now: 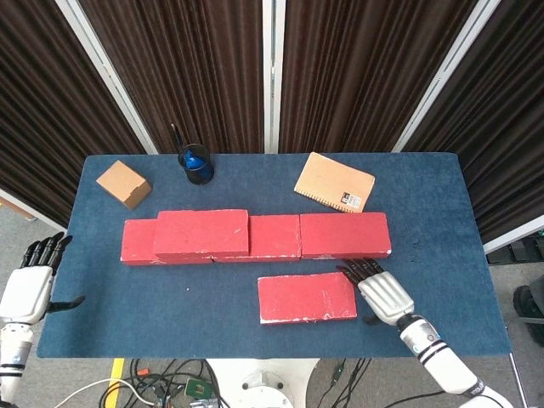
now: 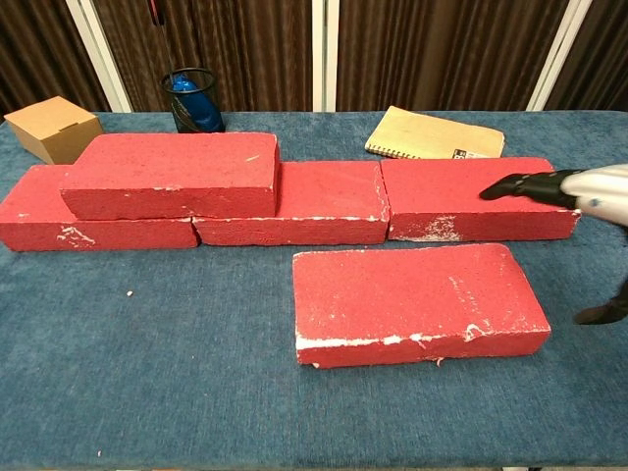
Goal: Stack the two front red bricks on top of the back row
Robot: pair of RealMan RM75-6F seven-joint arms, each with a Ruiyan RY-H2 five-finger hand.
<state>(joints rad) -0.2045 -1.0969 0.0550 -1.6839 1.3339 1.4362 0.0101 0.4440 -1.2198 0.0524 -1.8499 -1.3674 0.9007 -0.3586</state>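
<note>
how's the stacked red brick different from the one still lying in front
The stacked brick lies on top of the back row, over its left end; the front brick lies flat on the blue table.

The stacked brick has no hand near it; the front brick has the right hand open by its right end.

Both are red, chipped white at the edges, and look alike in size.

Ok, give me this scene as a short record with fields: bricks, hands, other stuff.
stacked brick: lies on the back row's left end
back row: three bricks end to end
front brick: flat on the table, unstacked
right hand: open, at the front brick's right end
left hand: open, off the table's left edge
other: box, cup, notebook
</note>
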